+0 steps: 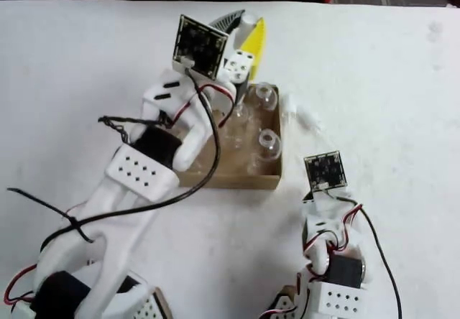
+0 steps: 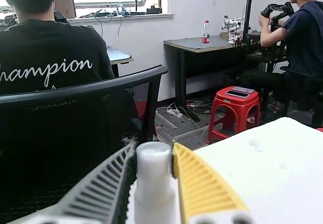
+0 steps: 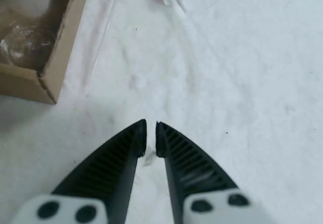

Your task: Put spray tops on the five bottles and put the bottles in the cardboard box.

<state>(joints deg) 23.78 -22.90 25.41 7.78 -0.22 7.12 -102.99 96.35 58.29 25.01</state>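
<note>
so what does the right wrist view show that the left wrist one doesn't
Right wrist view: the brown cardboard box corner with a clear round bottle inside, and the black end effector, nearly closed and empty. Left wrist view: the grey-and-yellow end effector clamping a white plastic cylinder, with a red plastic stool behind. Both: the white table.
</note>
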